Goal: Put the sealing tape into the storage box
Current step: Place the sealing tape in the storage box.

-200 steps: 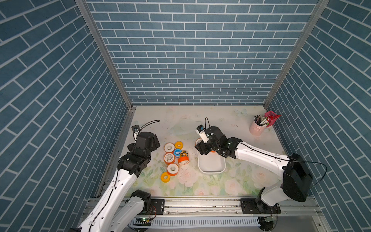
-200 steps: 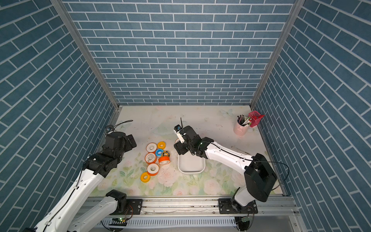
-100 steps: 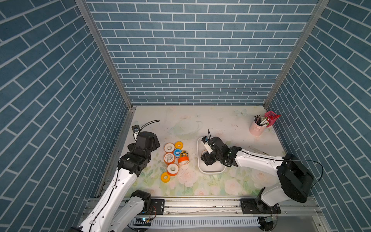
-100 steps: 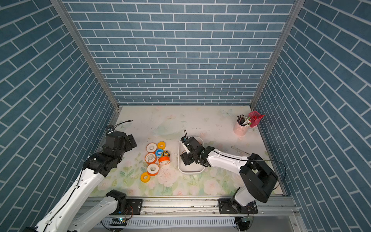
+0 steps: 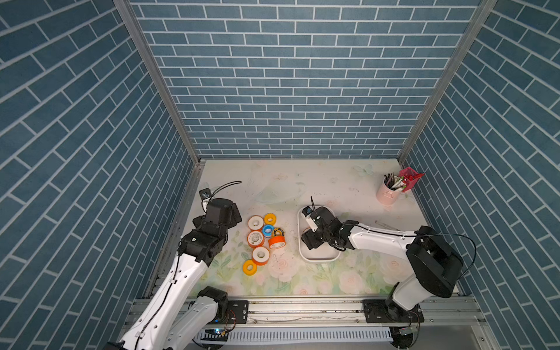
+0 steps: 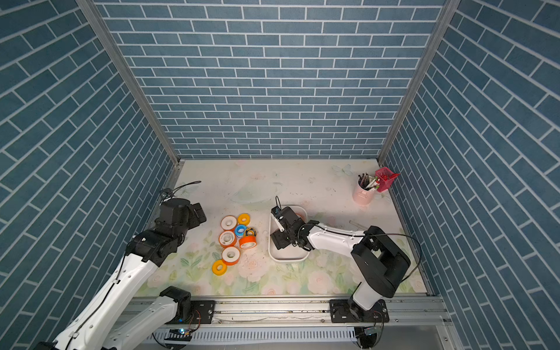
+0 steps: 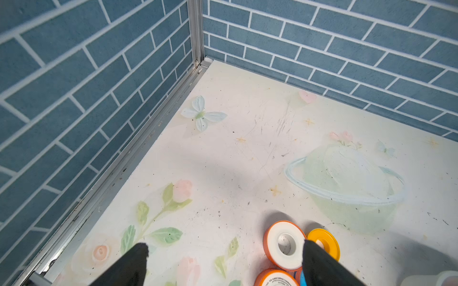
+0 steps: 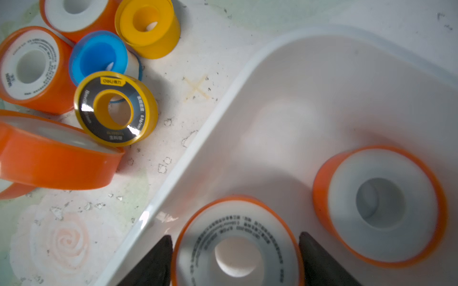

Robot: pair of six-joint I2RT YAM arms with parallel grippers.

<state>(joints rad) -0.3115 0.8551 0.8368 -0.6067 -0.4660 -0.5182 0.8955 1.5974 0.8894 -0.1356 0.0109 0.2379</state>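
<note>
The right claw [image 8: 235, 236] brackets a roll [image 8: 238, 220] in the box [image 8: 297, 104], grip unclear; rising too soon could drag it out; the left claw [image 7: 224, 246] gapes empty.

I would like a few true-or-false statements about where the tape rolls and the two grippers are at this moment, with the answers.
1. An orange-rimmed white tape roll lies inside the shallow white storage box. True.
2. The left gripper is clamped on something. False: it is open and empty.
3. Another orange-rimmed roll sits between the fingers of the right gripper. True.
4. The blue tape roll is in the box. False: it lies outside it, on the floral table.
</note>
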